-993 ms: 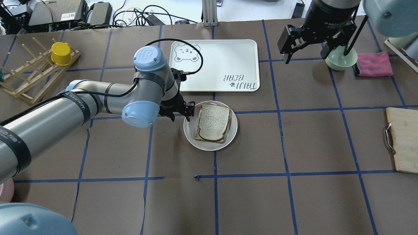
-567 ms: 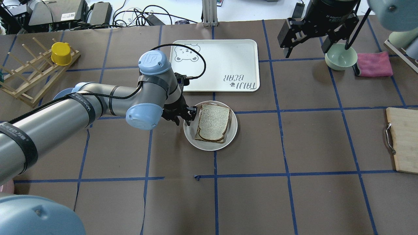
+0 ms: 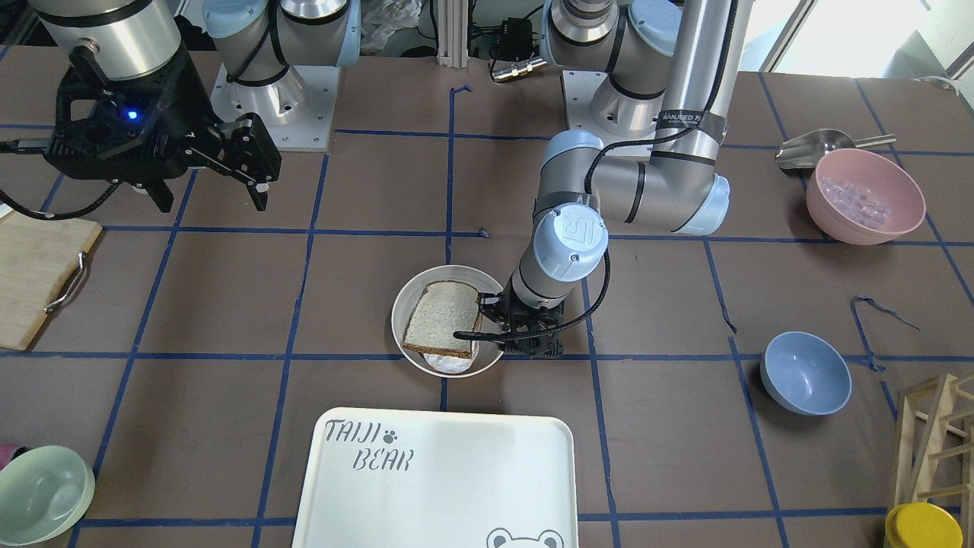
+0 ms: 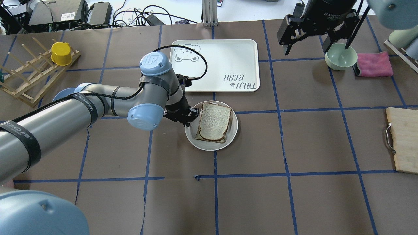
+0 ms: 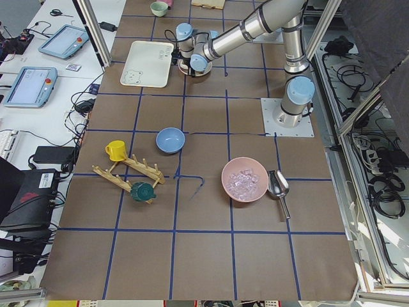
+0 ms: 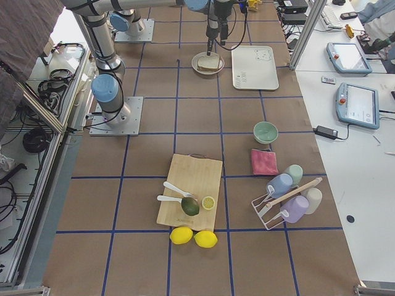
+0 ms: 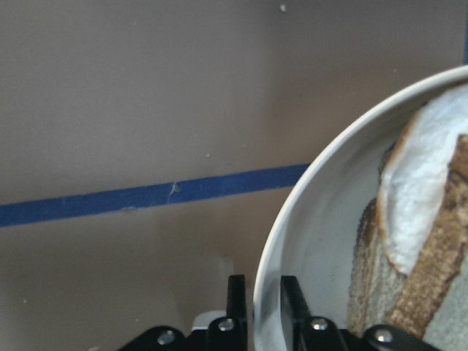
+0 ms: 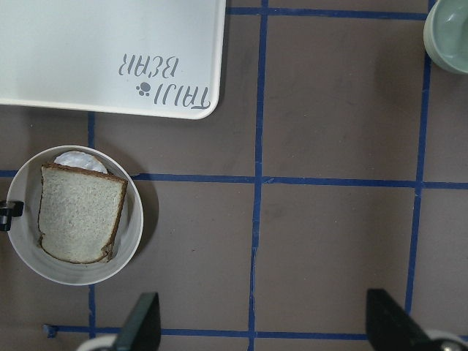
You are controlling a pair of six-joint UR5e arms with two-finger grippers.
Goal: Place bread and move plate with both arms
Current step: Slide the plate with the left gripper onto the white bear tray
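The round, shallow, cream-white plate [image 4: 230, 135] sits near the middle of the brown paper-covered counter [image 4: 294, 202], slightly towards its far edge, across a line of blue tape. The square bread slice [image 4: 214, 122], with its greyish-white crumb and dark brown crust, lies flat inside the plate. It is turned a little askew and rests on a paler white piece [image 3: 449, 363] that pokes out from under its far side.

The black two-finger left gripper [image 4: 190, 117] is down at the plate's left rim. In the left wrist view its fingers [image 7: 235, 296] stand one outside and one inside the rim, pinched on it, with the bread's crust [image 7: 428, 278] just beyond the inner finger.

The black right gripper [image 4: 307, 49] hangs high over the far right part of the counter, well apart from the plate. Its fingers are spread wide and hold nothing. The right wrist view looks straight down between them, with the plate [image 8: 135, 219] and bread [image 8: 79, 212] at its lower left.

The rectangular cream tray lettered "TAIJI BEAR" [image 4: 222, 58] lies between the plate and the far edge, near the plate without touching it. A pale green bowl [image 4: 339, 58] and a folded pink cloth [image 4: 374, 63] lie towards the far right corner. A wooden cutting board [image 4: 403, 140] rests at the right edge. A slatted wooden rack [image 4: 32, 75] holding a yellow cup [image 4: 61, 54] sits near the far left corner.
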